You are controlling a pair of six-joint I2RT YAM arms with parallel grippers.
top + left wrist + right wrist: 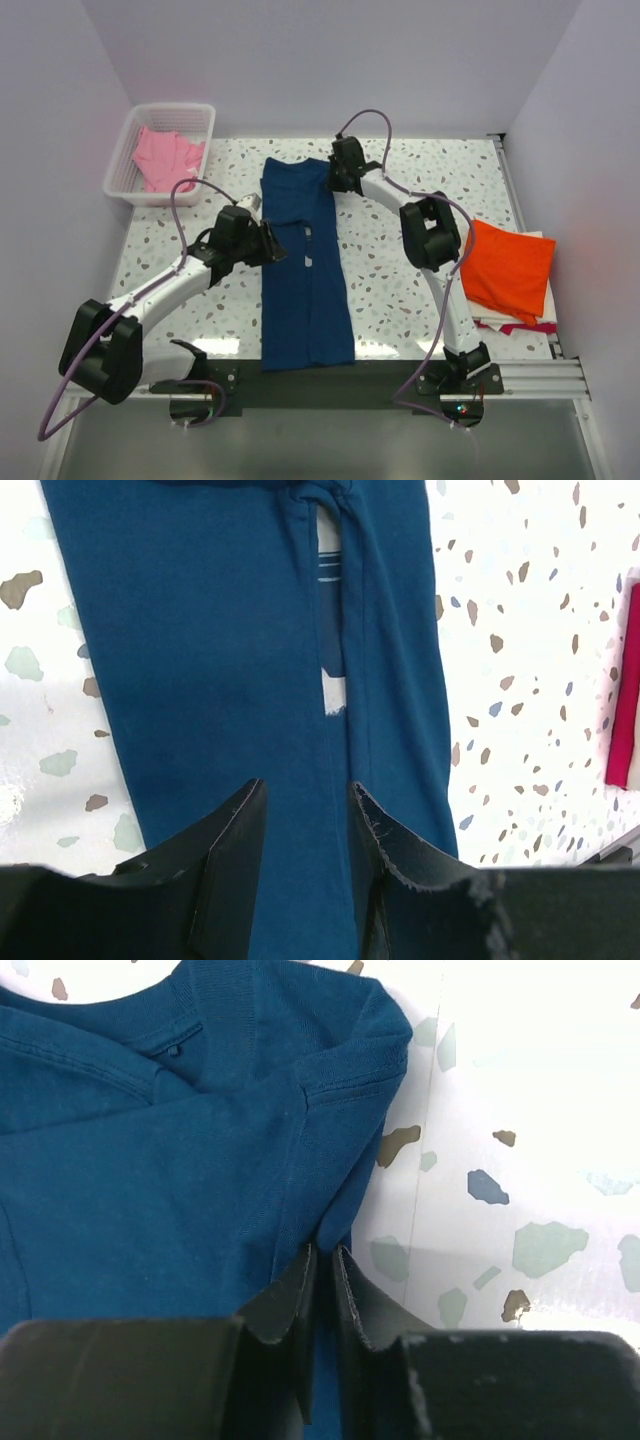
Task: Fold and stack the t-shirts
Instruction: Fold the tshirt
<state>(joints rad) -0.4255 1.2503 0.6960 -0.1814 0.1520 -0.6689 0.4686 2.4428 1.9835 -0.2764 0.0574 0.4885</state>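
We see the right gripper [322,1253] with its fingers pressed almost together, pinching a fold at the edge of the navy t-shirt [305,290], at the right corner of its far, collar end. The left gripper [308,798] has its fingers spread apart over the shirt's left edge about halfway along. Blue cloth shows in the gap, and we cannot tell whether the fingers touch it. The navy t-shirt lies in the middle of the table [400,280], folded lengthwise into a long strip, with a pale print peeking from the fold. An orange t-shirt [508,265] sits folded at the table's right edge. A pink t-shirt [168,158] lies crumpled in a white basket [140,120] at the far left corner. The table is white with coloured speckles, and pale lilac walls [300,60] enclose it.
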